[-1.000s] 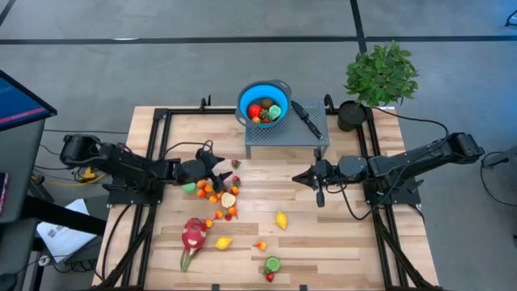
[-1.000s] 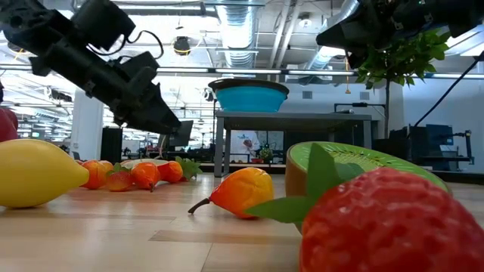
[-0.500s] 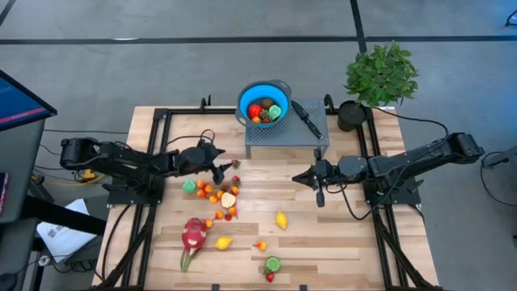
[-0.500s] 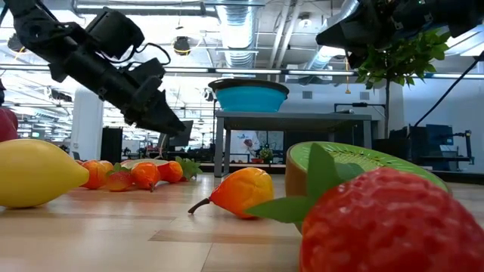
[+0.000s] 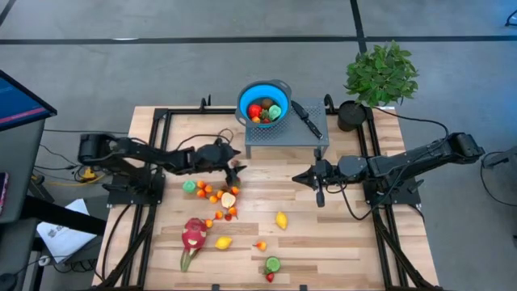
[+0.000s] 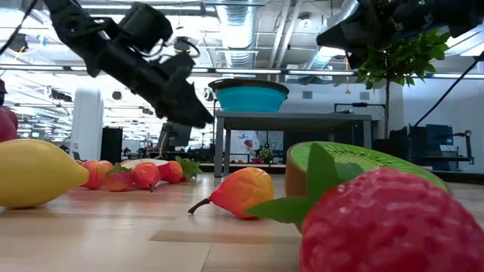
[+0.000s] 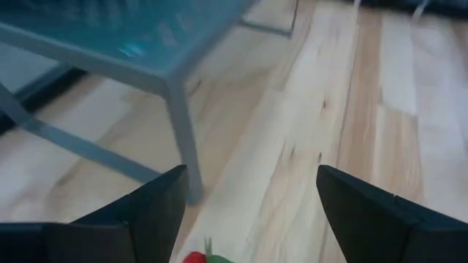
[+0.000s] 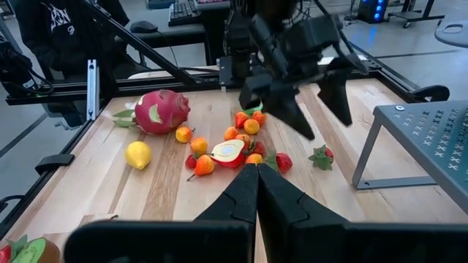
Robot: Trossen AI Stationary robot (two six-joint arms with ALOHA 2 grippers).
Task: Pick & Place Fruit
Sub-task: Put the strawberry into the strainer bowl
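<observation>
My left gripper [image 5: 237, 168] hangs spread and empty above the strawberry [image 5: 236, 164], at nine o'clock of my clenched, waiting right gripper [image 5: 296, 178].

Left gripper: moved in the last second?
Yes. In the high view the open left gripper has travelled from over the cluster of small orange toy fruits toward the grey metal stand. Right gripper waits shut.

Many small toy fruits [image 5: 216, 194], orange, red and green, lie close together on the table, nearer its left edge. The big pink-red dragon fruit [image 5: 193, 235] with green tips lies on its side toward the front-left corner, a yellow lemon [image 5: 224, 242] just beside it. Another lemon [image 5: 281, 220] lies alone near the middle, and a green kiwi half [image 5: 273, 264] rests by the front edge.
</observation>
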